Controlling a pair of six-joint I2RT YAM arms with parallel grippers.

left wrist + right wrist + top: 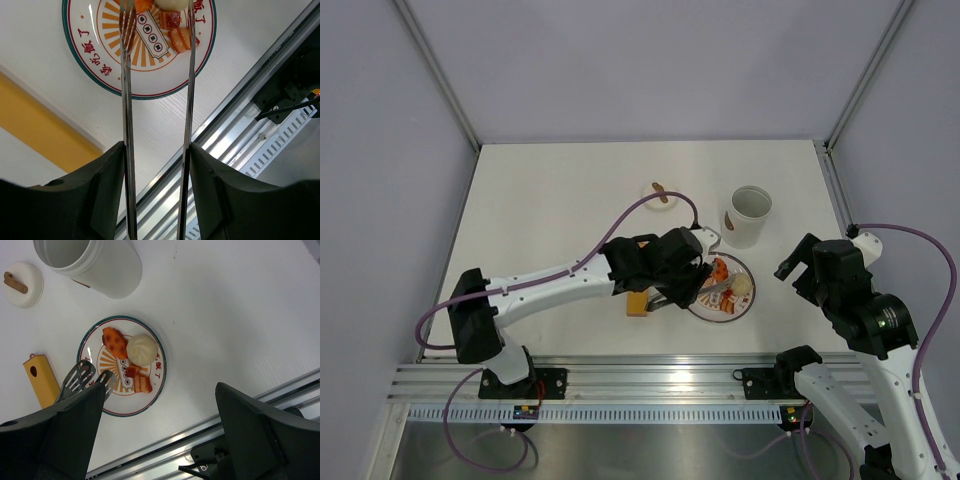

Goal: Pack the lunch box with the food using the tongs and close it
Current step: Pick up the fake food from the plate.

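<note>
The white lunch box stands upright and uncovered behind the plate. The food lies on that plate: a pale bun, an orange-red piece and brown pieces. My left gripper is shut on the tongs, one finger against each arm. The slotted tong tips hover apart over the plate's left part with nothing between them. My right gripper hangs open to the right of the plate, holding nothing.
A round white lid with a brown handle lies left of the lunch box. A flat yellow bar lies left of the plate. The metal rail runs along the near table edge.
</note>
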